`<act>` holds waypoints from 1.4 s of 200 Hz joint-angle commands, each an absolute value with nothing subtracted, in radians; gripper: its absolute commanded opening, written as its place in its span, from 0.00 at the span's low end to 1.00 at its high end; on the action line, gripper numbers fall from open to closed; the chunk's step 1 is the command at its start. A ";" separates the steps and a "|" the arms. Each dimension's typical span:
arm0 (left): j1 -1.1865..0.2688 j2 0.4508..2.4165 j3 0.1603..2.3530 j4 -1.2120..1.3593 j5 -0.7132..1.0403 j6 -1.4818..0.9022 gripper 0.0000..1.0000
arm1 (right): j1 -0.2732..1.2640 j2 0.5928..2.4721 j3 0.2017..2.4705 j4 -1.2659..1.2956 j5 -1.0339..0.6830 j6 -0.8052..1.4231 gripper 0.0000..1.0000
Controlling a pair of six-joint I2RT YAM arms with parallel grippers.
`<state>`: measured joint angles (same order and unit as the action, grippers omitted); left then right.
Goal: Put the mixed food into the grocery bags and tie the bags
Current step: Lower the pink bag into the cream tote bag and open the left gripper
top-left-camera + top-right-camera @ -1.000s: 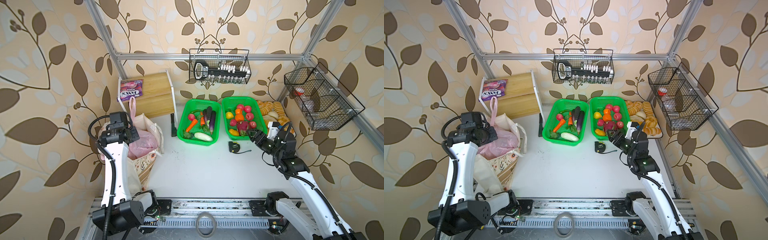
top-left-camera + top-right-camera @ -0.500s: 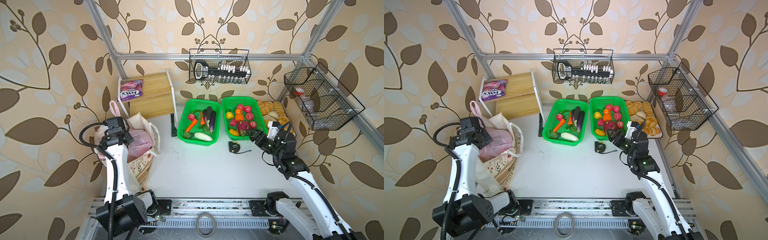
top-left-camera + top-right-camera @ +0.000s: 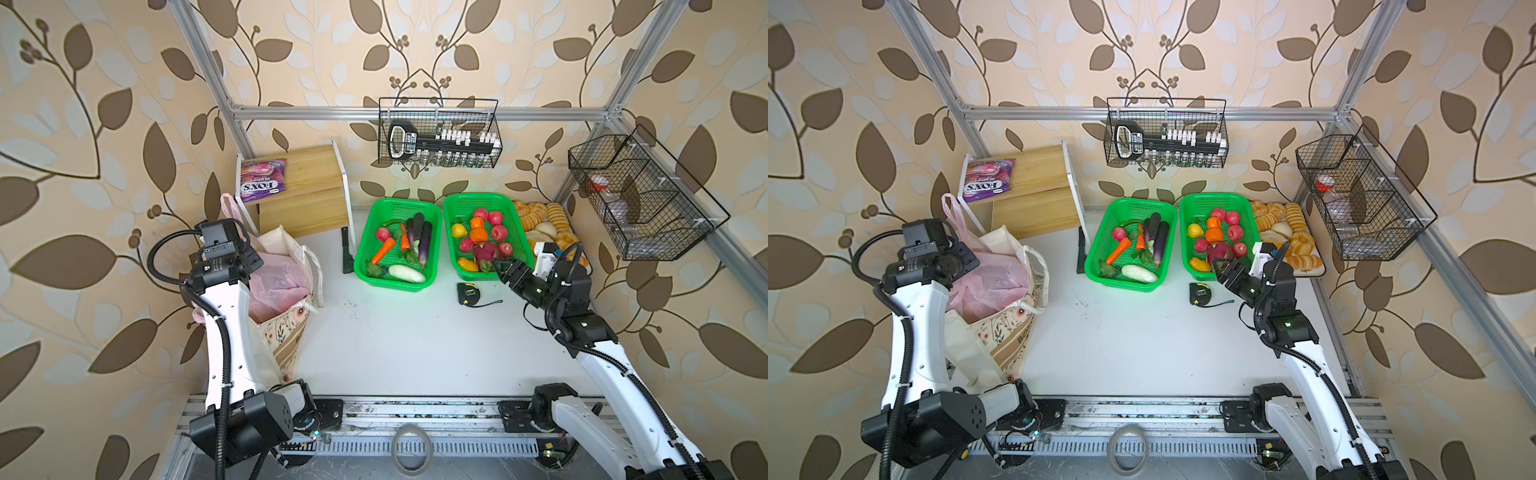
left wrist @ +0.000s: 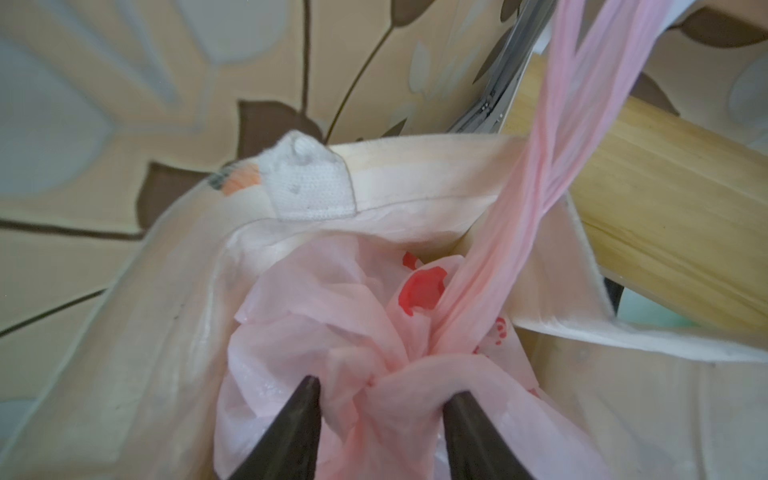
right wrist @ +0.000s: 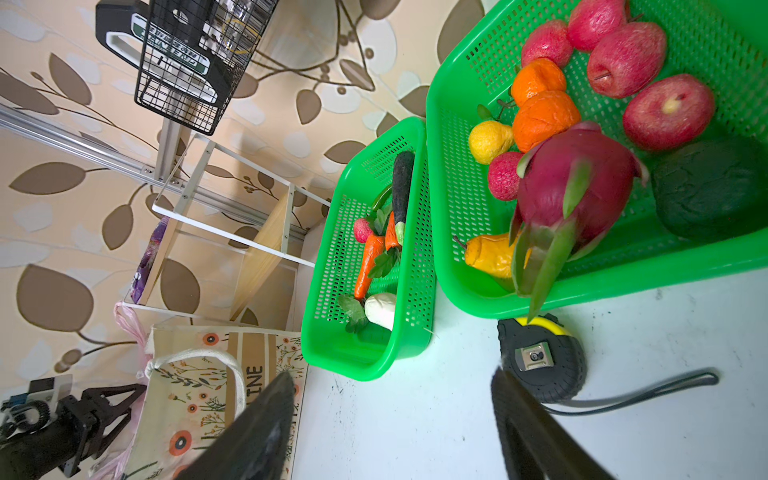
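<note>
While the left end effector [image 4: 382, 392] sits part-open astride the twisted knot [image 4: 415, 365] of the pink bag [image 3: 278, 278], film lying loose between the fingers rather than pinched, the biggest risk is a snag. Thin plastic catches a fingertip on withdrawal, and the knot pulls slack or the film tears. The knot looks like one bunched twist, so my read is it could undo by itself. One handle loop [image 3: 227, 208] stands free beside the wooden shelf [image 3: 307, 183].

The pink bag is stuffed inside the cream tote [image 3: 1005, 328], which slumps right beside the left arm and may be leaning on it. If it is, pulling the arm away could tip it onto the surface [image 3: 395, 340]. The tote's mouth is open, not tied.

Mixed food: none visible loose. Bag contents are hidden, so I judge it's inside but can't confirm.

The right end effector [image 5: 390, 376] is spread wide and empty, hanging over the surface just beside the tape measure [image 5: 540, 365]. Reaching across, it could clip that or a basket rim.

Counts:
- 2 bags, one nested in the other
- 2 green baskets [image 3: 1125, 286]
- 1 purple FOX'S packet [image 3: 262, 181], on the shelf
- 1 tape measure
- 2 wire baskets [image 3: 440, 129], on the frame
- 2 oranges [image 5: 540, 112]
- 1 dragon fruit [image 5: 577, 183]
- 1 lemon [image 5: 490, 141]
- 2 eggplants [image 3: 419, 241]
- bread rolls [image 3: 540, 216]: too crowded to count
</note>
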<state>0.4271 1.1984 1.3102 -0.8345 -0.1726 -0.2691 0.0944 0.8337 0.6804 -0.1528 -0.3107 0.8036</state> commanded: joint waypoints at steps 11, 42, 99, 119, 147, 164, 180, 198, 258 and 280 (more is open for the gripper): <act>0.434 1.268 1.167 -0.794 -0.122 -0.361 0.40 | 0.094 0.832 0.666 -0.143 -0.323 0.787 0.75; 0.435 1.313 1.048 -0.740 -0.129 -0.415 0.36 | 0.092 0.828 0.654 -0.141 -0.319 0.789 0.75; 0.434 1.281 1.187 -0.834 -0.136 -0.395 0.39 | 0.089 0.825 0.652 -0.146 -0.319 0.782 0.75; 0.434 1.208 1.271 -0.854 -0.102 -0.369 0.50 | 0.088 0.825 0.652 -0.143 -0.318 0.785 0.75; 0.434 1.111 1.371 -0.854 -0.040 -0.359 0.73 | 0.088 0.825 0.654 -0.122 -0.330 0.773 0.76; 0.434 1.057 1.407 -0.825 0.023 -0.363 0.85 | 0.089 0.825 0.667 -0.120 -0.333 0.726 0.76; 0.434 1.020 1.440 -0.805 0.115 -0.364 0.88 | 0.087 0.821 0.696 -0.145 -0.305 0.664 0.77; 0.426 1.005 1.464 -0.752 0.344 -0.371 0.86 | 0.086 0.812 0.732 -0.187 -0.250 0.581 0.77; -0.438 1.117 1.403 -0.606 0.129 -0.269 0.82 | 0.082 0.761 0.685 -0.154 -0.024 0.423 0.78; -0.577 1.214 1.305 -0.492 0.024 -0.254 0.84 | 0.082 0.759 0.580 -0.058 0.065 0.383 0.78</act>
